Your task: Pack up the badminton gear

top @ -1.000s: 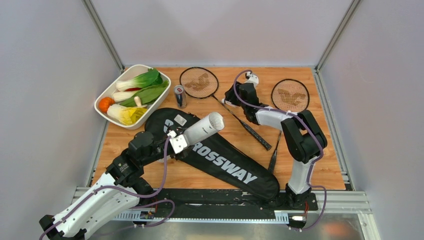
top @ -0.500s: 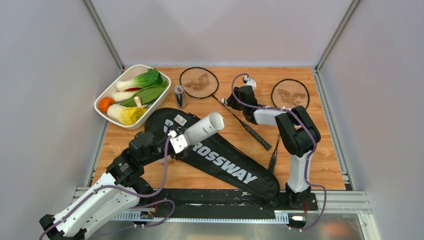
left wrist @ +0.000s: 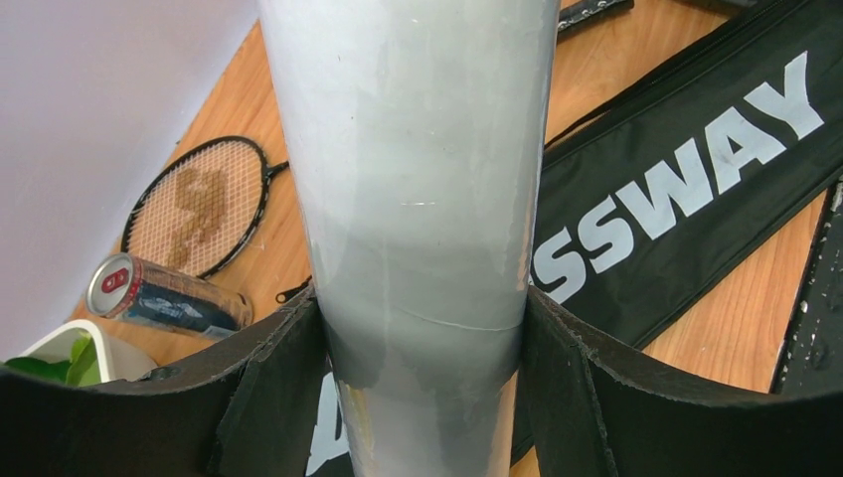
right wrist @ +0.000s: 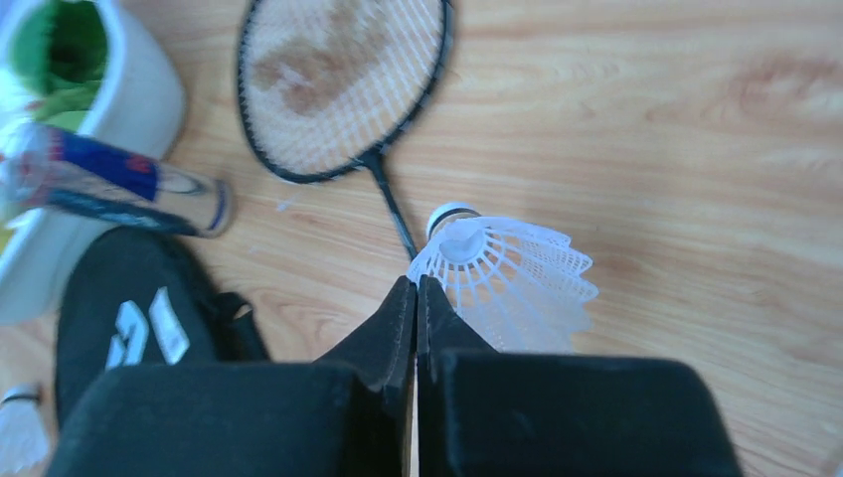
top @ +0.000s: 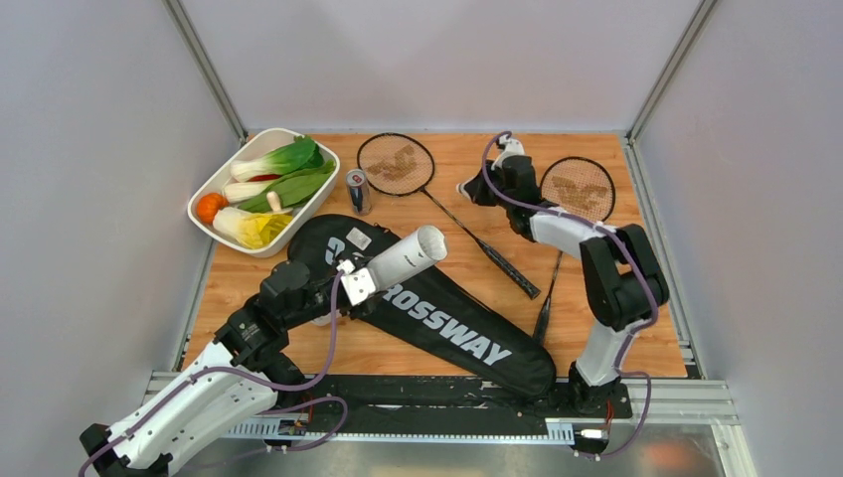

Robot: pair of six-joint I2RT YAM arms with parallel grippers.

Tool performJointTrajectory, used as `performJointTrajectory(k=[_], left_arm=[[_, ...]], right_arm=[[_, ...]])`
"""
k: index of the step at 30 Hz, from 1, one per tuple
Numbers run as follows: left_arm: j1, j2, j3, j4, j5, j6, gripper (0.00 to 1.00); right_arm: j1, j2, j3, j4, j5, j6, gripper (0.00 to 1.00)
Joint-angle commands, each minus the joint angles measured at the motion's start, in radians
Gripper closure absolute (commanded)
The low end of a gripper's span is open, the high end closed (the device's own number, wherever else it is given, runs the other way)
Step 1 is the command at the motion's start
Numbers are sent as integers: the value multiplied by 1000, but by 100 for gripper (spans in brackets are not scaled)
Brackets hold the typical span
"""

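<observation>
Tilting over the black bag point(left wrist: 686, 189), the smooth white tube point(left wrist: 418, 169) sits clamped in the left gripper point(left wrist: 422, 378). The right gripper point(right wrist: 416, 298) pinches a feathery shuttlecock point(right wrist: 512, 283) by its skirt, with bare table point(right wrist: 696, 119) to one side and a racket point(right wrist: 343, 79) to the other.

The racket bag point(top: 437, 318) is black with white lettering; tube point(top: 403, 256) and shuttlecock point(right wrist: 507, 273) are white. The twelve o'clock racket point(top: 396, 164) and one o'clock racket point(top: 577, 189) show dark frames, brownish string logos.
</observation>
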Motion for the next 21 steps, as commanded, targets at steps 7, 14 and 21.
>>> performJointTrajectory(k=[7,14,21], left_arm=[[1,21,1,60,-7,10,99],[1,37,3,55,-17,11,99],[1,45,4,52,-13,7,99]], right_arm=[[-20,-488,70,-324,-333,-343,100],[-11,-749,95,-524,-537,-402,100],[81,-861,94,-703,-651,-457,100]])
